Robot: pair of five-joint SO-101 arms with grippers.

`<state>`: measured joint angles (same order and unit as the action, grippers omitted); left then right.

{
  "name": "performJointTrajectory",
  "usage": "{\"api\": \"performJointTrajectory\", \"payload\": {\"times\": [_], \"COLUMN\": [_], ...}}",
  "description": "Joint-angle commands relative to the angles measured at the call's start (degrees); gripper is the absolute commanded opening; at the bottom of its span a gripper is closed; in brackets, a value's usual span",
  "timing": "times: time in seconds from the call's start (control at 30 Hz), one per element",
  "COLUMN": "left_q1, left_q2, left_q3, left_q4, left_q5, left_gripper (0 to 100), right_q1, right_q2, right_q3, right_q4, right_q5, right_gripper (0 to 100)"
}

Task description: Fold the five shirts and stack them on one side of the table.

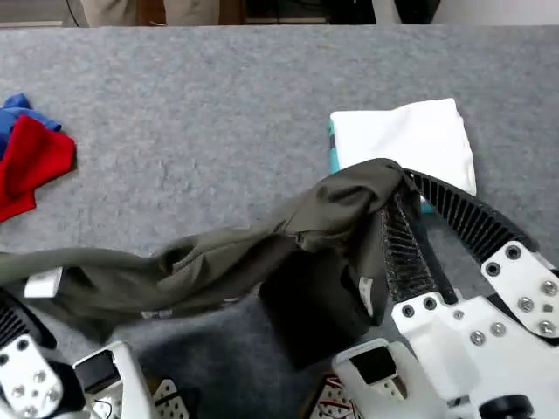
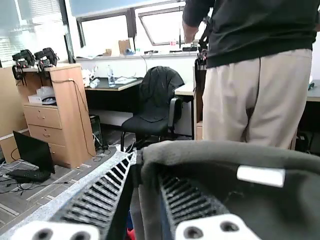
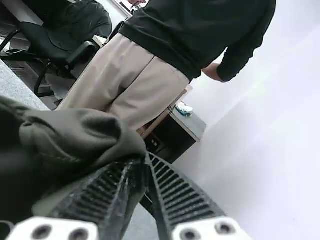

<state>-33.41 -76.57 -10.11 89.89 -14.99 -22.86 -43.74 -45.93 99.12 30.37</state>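
Observation:
An olive shirt hangs stretched above the grey table, held at both ends. My right gripper is shut on its right end, with cloth bunched over the ribbed fingers. At the near left edge my left gripper is shut on the other end, close to a white label. The shirt drapes over the left gripper's pads. A folded white shirt lies at the right on a teal one. Crumpled red and blue shirts lie at the left edge.
The white arm bases stand along the table's near edge. The grey tabletop stretches bare between the folded stack and the crumpled shirts.

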Motion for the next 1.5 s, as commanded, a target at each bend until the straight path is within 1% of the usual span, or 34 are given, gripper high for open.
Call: {"api": "performJointTrajectory", "payload": {"times": [0.0, 0.17, 0.27, 0.37, 0.43, 0.57, 0.7, 0.77, 0.83, 1.0, 1.17, 1.23, 1.27, 1.33, 1.4, 1.43, 1.47], "left_q1": [-0.4, -0.2, 0.5, 2.8, 4.5, 7.5, 11.3, 13.4, 15.0, 16.3, 16.4, 16.4, 16.4, 16.4, 16.1, 15.9, 15.8], "left_q2": [0.0, 0.6, 0.6, 0.7, 1.5, 7.3, 16.0, 21.0, 25.8, 36.0, 45.2, 48.8, 50.6, 54.0, 56.2, 56.8, 56.9], "left_q3": [-1.0, -0.1, 5.2, 14.4, 22.4, 35.3, 41.7, 43.4, 44.4, 45.2, 44.9, 44.5, 44.5, 44.4, 44.2, 43.6, 43.0], "left_q4": [2.8, 6.6, 4.9, 1.8, -2.2, -11.3, -19.0, -21.5, -23.3, -29.7, -36.8, -37.7, -38.0, -38.0, -37.9, -37.5, -36.8], "left_q5": [0.6, 0.9, 0.9, 0.9, 0.9, 0.9, 0.9, 0.9, 0.9, 1.0, 1.0, 1.0, 1.0, 1.1, 1.1, 1.1, 1.1], "left_gripper": [2, 2, 2, 2, 2, 2, 2, 2, 2, 2, 2, 2, 2, 2, 2, 2, 2], "right_q1": [-1.1, -4.4, -6.3, -7.2, -7.1, -7.0, -6.5, -5.9, -5.3, -3.3, 1.9, 3.4, 4.2, 5.8, 7.5, 8.1, 8.3], "right_q2": [-0.1, -0.7, -0.7, -0.7, -0.7, -0.6, 0.2, 1.6, 4.0, 10.6, 19.5, 22.8, 24.1, 25.8, 26.0, 26.0, 26.0], "right_q3": [-0.7, 7.3, 16.7, 28.2, 37.7, 57.7, 80.9, 88.7, 93.6, 96.4, 96.0, 93.8, 92.4, 89.4, 86.5, 85.2, 83.9], "right_q4": [3.2, 3.1, 2.9, 0.3, -5.0, -20.8, -39.5, -46.1, -50.4, -53.8, -63.3, -63.2, -61.8, -57.2, -53.8, -52.2, -49.9], "right_q5": [0.0, -3.3, -3.3, -3.1, -3.1, -2.4, 2.2, 2.8, 3.6, 3.8, 3.7, 3.7, 3.7, 3.2, -0.6, -1.3, -0.2], "right_gripper": [0.2, 0.2, 0.2, 0.2, 0.2, 0.2, 0.2, 0.2, 0.2, 0.2, 0.2, 0.5, 2.4, 11.6, 21.0, 24.8, 27.5]}}
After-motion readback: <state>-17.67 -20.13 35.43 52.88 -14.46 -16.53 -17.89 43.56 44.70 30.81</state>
